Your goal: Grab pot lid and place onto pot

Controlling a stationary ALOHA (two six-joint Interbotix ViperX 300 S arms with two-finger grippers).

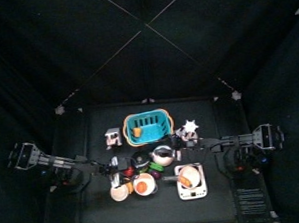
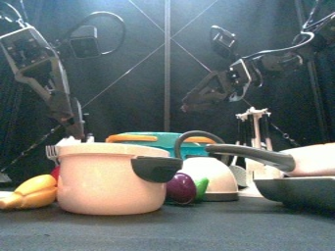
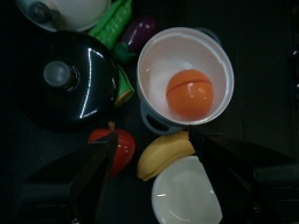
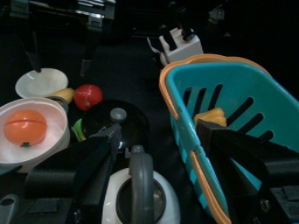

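While both arms' fingers hang released, pot lid (image 3: 68, 81) lies black, glossy, probably knobbed.

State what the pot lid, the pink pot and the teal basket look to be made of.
Pot lid: glossy black, probably plastic or coated metal; bright highlights streak it.
Pink pot: smooth matte plastic, judging by its even colour.
Teal basket: moulded plastic with slotted walls and an orange rim.

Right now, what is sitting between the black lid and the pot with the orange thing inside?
A small green item, too small to identify, lies between the black lid and the pot; both wrist views show it.
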